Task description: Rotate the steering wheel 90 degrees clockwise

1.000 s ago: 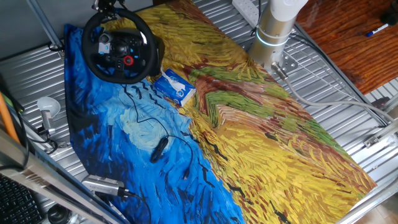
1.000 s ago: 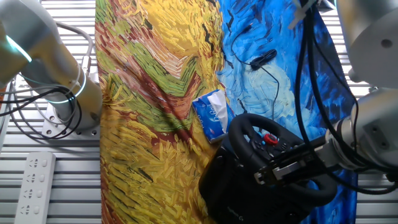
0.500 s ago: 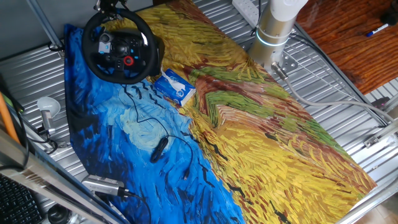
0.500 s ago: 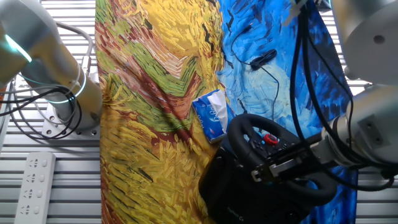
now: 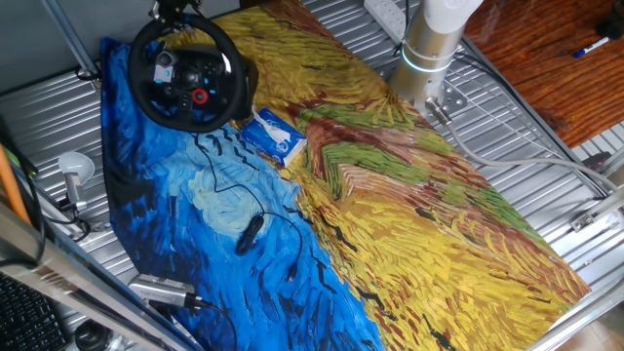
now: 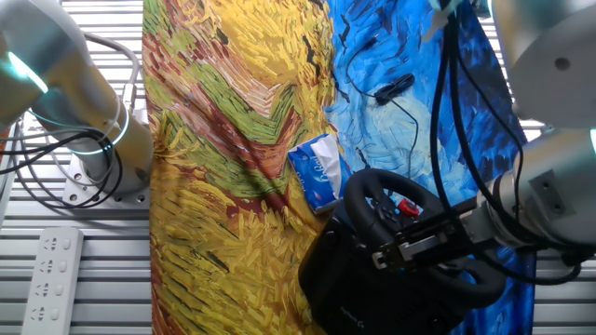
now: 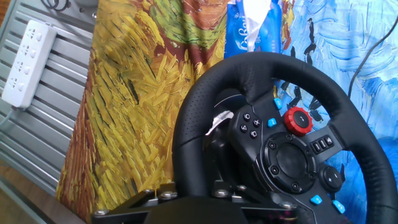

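Black and thick-rimmed, the steering wheel sits right in front of your hand; in the hand view its rim fills the lower right of the picture. You can see its dark hub with small buttons and the red round knob toward the upper right of the hub. From one fixed view the steering wheel stands tilted on its black base at the blue end of the table, knob below the hub's centre. In the other fixed view the hand lies across the near part of the rim, over the wheel, but you cannot tell from any view whether its fingers are apart or closed, or whether they touch the rim at all.

Just beyond the wheel from your hand lies a small blue-white box, near the rim and on the painted cloth where blue meets yellow. Farther out on the blue part a thin black cable runs to a small black device. Off to the hand's left, past the yellow cloth, a white power strip rests on the ribbed metal table. The arm's base stands at the far side.
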`<state>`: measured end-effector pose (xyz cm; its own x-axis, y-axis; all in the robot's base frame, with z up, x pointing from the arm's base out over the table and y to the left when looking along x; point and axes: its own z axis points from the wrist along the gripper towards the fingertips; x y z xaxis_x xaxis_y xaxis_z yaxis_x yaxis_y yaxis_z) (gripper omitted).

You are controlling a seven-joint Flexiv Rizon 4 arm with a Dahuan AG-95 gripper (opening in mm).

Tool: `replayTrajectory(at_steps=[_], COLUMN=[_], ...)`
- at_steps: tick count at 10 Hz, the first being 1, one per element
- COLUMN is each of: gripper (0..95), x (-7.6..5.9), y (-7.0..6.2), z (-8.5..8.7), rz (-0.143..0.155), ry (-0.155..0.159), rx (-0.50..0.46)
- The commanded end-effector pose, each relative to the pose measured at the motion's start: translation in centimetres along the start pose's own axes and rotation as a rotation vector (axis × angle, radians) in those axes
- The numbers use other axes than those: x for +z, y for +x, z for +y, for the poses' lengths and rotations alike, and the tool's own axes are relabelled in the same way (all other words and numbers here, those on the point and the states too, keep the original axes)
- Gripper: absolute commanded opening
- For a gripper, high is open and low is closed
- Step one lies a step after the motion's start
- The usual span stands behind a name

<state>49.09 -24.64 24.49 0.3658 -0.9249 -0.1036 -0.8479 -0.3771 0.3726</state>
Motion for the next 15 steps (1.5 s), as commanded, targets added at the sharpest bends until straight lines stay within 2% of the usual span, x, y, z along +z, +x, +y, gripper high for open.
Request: replayTrajectory(at_steps=[1,15], gripper=[19.0,19.0], x=[0.15,0.22], y=[-0.01,-0.83], z=[-0.27,-0.46], rz=[0.003,0.004], ry=[0.003,0.005], rx=[0.005,0.070])
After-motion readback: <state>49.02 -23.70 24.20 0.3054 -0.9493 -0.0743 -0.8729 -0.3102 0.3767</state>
